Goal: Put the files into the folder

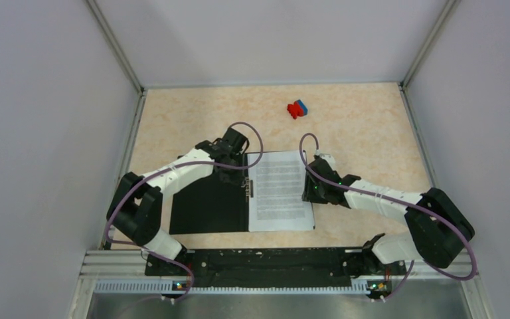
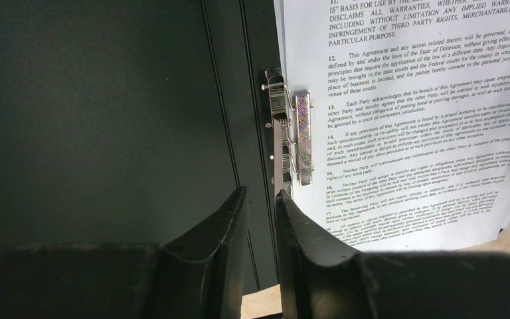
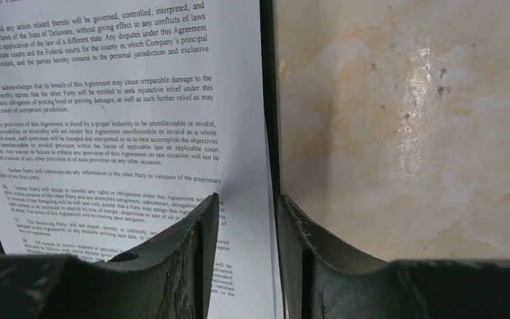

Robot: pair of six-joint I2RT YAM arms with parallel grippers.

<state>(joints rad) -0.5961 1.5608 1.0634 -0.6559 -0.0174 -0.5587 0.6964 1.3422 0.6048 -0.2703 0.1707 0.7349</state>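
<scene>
At centre-left of the top view the folder lies open, black inside up. The left gripper sits at its spine, jaws narrowly apart at the lever end of the clip; whether they pinch it cannot be told. The files, white with dense black print, lie flat and square on the folder's right half, left edge apparently beneath the clip. At right, the right gripper straddles the files' right edge, unclenched, and should hold them square while the clip is pressed down evenly.
</scene>
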